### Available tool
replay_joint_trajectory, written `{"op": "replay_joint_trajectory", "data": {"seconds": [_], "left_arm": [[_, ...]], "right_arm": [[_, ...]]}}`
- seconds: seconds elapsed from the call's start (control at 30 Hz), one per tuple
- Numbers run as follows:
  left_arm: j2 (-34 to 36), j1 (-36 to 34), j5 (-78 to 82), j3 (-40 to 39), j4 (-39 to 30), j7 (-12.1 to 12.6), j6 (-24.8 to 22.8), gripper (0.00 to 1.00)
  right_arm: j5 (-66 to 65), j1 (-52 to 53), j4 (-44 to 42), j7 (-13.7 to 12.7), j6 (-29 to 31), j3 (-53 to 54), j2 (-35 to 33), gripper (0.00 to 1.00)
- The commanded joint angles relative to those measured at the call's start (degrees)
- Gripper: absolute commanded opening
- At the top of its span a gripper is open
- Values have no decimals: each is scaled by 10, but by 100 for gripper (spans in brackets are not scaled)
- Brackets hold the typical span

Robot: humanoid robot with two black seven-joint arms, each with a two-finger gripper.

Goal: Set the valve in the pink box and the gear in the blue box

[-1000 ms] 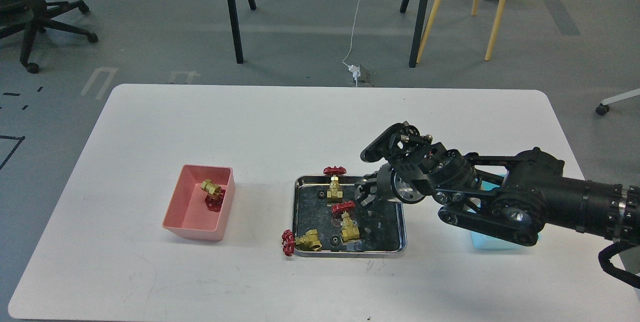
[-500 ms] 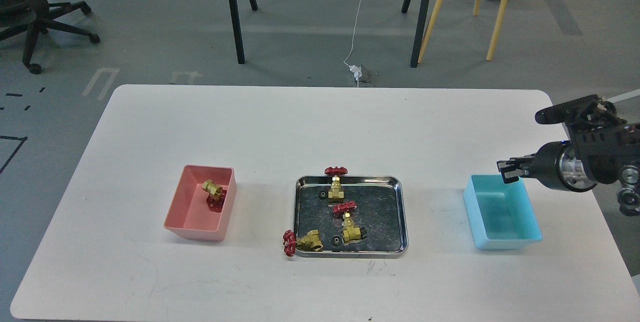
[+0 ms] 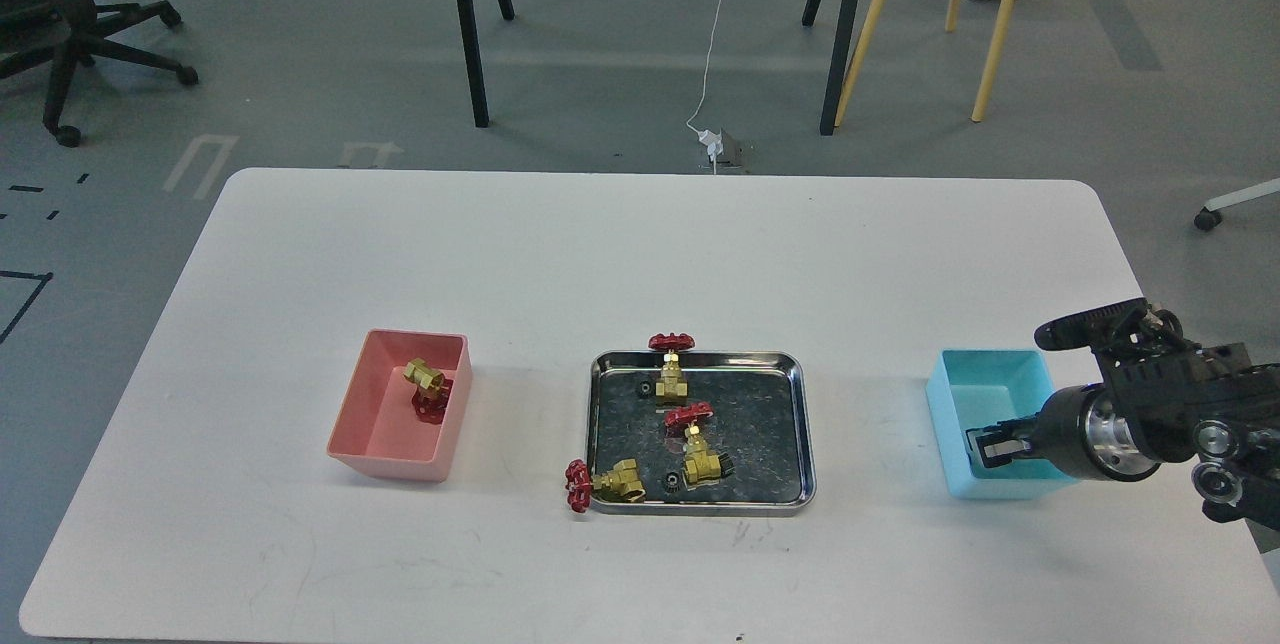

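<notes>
One valve (image 3: pixel 425 386) lies in the pink box (image 3: pixel 362 444) at the left. Three more valves (image 3: pixel 670 369) (image 3: pixel 697 449) (image 3: pixel 606 482) lie on the steel tray (image 3: pixel 800 424) in the middle, one with its red handwheel over the tray's front left corner. Tiny black gears (image 3: pixel 645 389) (image 3: pixel 672 482) (image 3: pixel 727 467) lie among them. My right gripper (image 3: pixel 988 449) reaches in from the right and sits low inside the blue box (image 3: pixel 985 379). Its fingers are dark and small; I cannot tell whether they are open or hold anything. My left arm is out of view.
The white table (image 3: pixel 640 244) carries only the two boxes and the tray. Chair and easel legs stand on the floor beyond the far edge.
My right arm swung from over the tray's right side out to the right, then came down so that its gripper is now inside the blue box.
</notes>
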Motion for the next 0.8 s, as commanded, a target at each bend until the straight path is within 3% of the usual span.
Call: {"op": "replay_joint_trajectory", "data": {"seconds": [0.0,0.13,0.3,0.4,0.57,0.67,0.77], "left_arm": [[1,1,0,0,0,1,0,100],[-1,3,1,0,0,3,-4,100],[-1,-6,18,13,0,19,-9,100],[-4,-13,36,27,-1,21,-9,100],[-28,-21,37,45,-2,21,-7,100],[-32,-17,38,48,-1,21,-6,100],[-49,-19,38,71,0,22,-3,100]], "right_arm": [[16,-1,0,0,0,19,-5,82],[105,7,4,-2,0,105,-25,95],[249,84,-22,-2,0,217,-38,97],[313,147,-115,0,0,251,-21,96],[391,206,-325,3,-8,307,92,96],[397,247,-431,0,-145,331,189,99],[398,264,-447,5,-215,333,221,99]]}}
